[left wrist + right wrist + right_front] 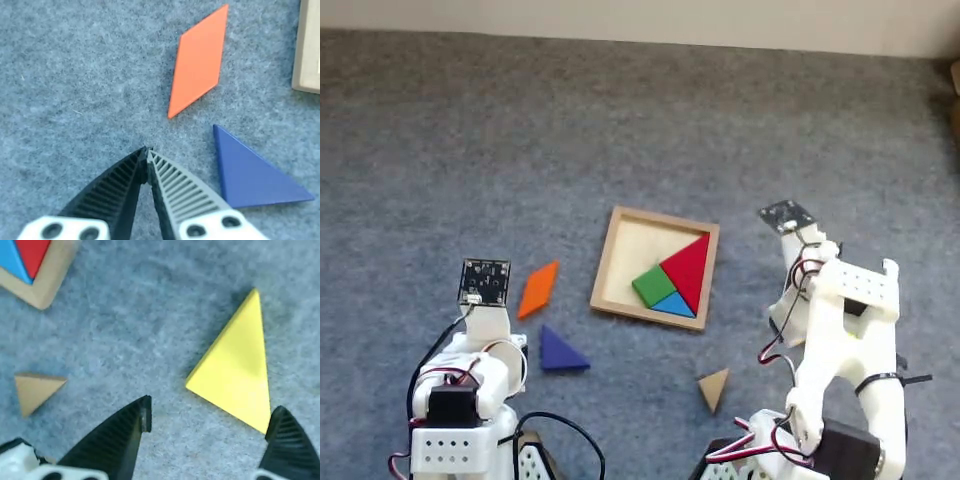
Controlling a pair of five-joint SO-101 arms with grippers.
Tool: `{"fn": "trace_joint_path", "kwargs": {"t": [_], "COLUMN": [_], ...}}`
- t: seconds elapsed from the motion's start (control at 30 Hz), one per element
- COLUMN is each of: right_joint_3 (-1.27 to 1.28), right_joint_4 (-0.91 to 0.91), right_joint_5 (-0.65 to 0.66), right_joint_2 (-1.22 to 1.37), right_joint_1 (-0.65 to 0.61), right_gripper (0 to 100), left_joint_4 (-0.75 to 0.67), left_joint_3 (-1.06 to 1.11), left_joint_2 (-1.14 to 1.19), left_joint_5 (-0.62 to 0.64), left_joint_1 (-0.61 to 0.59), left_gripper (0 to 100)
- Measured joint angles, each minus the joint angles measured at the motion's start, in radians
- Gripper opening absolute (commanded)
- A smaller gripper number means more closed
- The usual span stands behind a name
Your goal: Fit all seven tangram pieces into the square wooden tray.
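3 of 7 pieces sit in the tray [604, 262]: a red triangle [688, 268], a green square [654, 286] and a light blue triangle [675, 304], packed into its corner at 4 o'clock. The half of the tray toward 10 o'clock is bare wood.

Seen from above, the other pieces lie loose on the grey surface [470, 150]. An orange piece [538, 289] is at 9 o'clock of the tray, a navy triangle [560, 352] at 8 o'clock, and a tan triangle [713, 388] at 5 o'clock. A yellow triangle [235, 367] lies flat near the tray's corner, under the right arm.

The right tool [211, 414] has its jaws wide apart, 1 tip on each side of the yellow triangle, touching nothing. The left tool [146, 152] has its jaws pressed together and is empty, just short of the orange piece and beside the navy triangle.

The step in hand looks like picking up piece 4, the yellow triangle. The next move calls for lowering the right tool until its tips reach the surface and closing on 2 edges of the thin piece without sliding it. The piece then needs turning to match the bare part of the tray.
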Motion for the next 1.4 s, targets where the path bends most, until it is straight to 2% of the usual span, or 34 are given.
{"fn": "trace_joint_path", "kwargs": {"t": [0.13, 0.3, 0.5, 0.73, 1.0, 1.4], "right_joint_3": [0.0, 0.0, 0.0, 0.063, 0.178, 0.241], "right_joint_4": [0.0, 0.0, -0.002, -0.137, -0.313, -0.327], "right_joint_5": [0.11, 0.258, 0.364, 0.474, 0.496, 0.494], "right_joint_2": [0.0, 0.0, 0.0, 0.0, 0.0, -0.003], "right_joint_1": [0.006, 0.077, 0.163, 0.178, 0.181, 0.106], "right_gripper": [35.4, 35.4, 35.4, 35.4, 35.4, 35.4], "left_joint_4": [0.0, 0.0, 0.0, 0.0, 0.0, 0.0], "left_joint_3": [0.0, 0.0, 0.0, 0.0, 0.0, 0.0], "left_joint_2": [0.0, 0.0, 0.0, 0.0, 0.0, 0.0], "left_joint_5": [0.0, 0.0, 0.0, 0.0, 0.0, 0.0], "left_joint_1": [0.0, 0.0, 0.0, 0.0, 0.0, 0.0], "left_gripper": [1, 1, 1, 1, 1, 1]}}
